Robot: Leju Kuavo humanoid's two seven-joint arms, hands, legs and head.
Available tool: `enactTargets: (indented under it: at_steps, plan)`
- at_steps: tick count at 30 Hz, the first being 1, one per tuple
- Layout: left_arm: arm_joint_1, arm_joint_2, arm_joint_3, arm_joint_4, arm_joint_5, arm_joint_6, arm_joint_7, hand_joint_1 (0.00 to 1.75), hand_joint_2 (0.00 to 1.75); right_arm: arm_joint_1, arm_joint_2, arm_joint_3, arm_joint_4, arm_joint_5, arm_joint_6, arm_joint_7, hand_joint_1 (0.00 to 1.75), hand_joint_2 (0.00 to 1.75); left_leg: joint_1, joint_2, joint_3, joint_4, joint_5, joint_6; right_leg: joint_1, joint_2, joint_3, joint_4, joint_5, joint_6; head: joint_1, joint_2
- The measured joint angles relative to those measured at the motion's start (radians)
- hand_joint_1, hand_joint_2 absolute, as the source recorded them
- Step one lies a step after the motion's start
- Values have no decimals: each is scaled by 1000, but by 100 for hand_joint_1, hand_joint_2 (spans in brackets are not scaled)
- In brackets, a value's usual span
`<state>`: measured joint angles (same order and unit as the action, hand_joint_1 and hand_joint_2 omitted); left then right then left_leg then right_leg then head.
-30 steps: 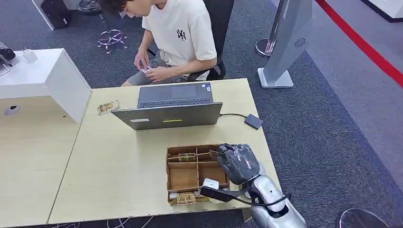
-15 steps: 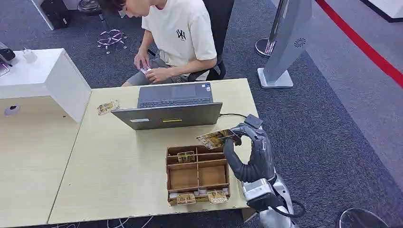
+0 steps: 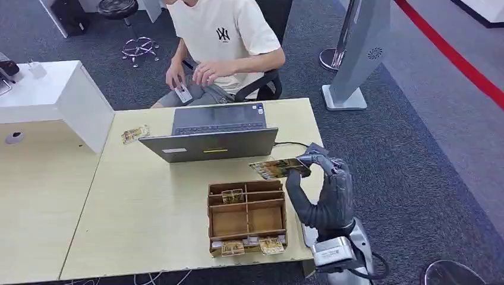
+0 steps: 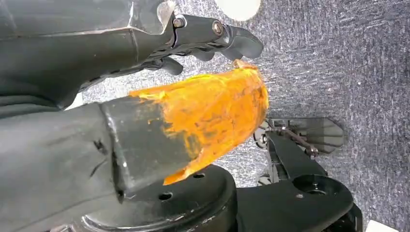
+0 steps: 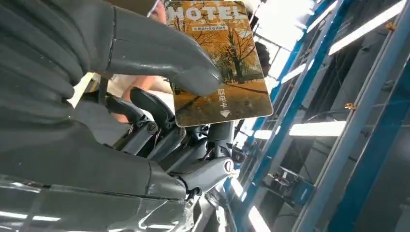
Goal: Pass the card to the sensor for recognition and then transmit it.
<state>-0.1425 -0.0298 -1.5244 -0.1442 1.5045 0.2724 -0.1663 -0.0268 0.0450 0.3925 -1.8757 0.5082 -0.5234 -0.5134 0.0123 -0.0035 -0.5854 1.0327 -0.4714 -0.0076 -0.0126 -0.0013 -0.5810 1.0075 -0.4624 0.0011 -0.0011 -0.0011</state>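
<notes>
Surveying the table (image 3: 148, 208) from left to right, we are noting a loose card (image 3: 134, 134) at the far left, then a grey laptop (image 3: 214, 138) with a person (image 3: 223, 41) sitting behind it. Nearer us, a brown divided box (image 3: 246, 217) is holding cards in its far-left and near compartments. Right of the box, our right hand (image 3: 324, 193) is raised above the table, pinching the key card (image 3: 279, 168) between thumb and fingers (image 5: 159, 53); the card is lying roughly flat, just near of the laptop's right corner. A small dark sensor (image 3: 317, 152) is sitting beside it. Our left hand (image 4: 145, 121) is hanging over carpet; its fingers are lying open.
</notes>
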Motion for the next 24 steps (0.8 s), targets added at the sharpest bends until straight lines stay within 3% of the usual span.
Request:
enactTargets:
  at_steps: [7,12,20,24]
  plan:
    - [-9,-8,-8,0,-45,-15,46,0,0,-168,15,21,147,279,-107,116,175,175,0,1,0,0,2,-1,0,1,0,0,2,0,0,0]
    - [-23,-13,-9,0,-86,-23,66,0,0,-291,35,37,284,396,-148,167,175,175,0,1,0,0,3,0,0,0,0,0,3,-1,0,0]
    - [-34,-17,-15,0,-108,-29,76,0,0,-387,55,45,413,474,-165,200,175,175,0,0,0,0,4,0,0,0,0,0,4,-1,0,0]
    - [-38,-19,-15,0,-145,-40,95,0,0,-420,73,37,460,642,-166,223,175,175,0,0,0,0,4,0,0,0,-1,0,4,-1,0,0]
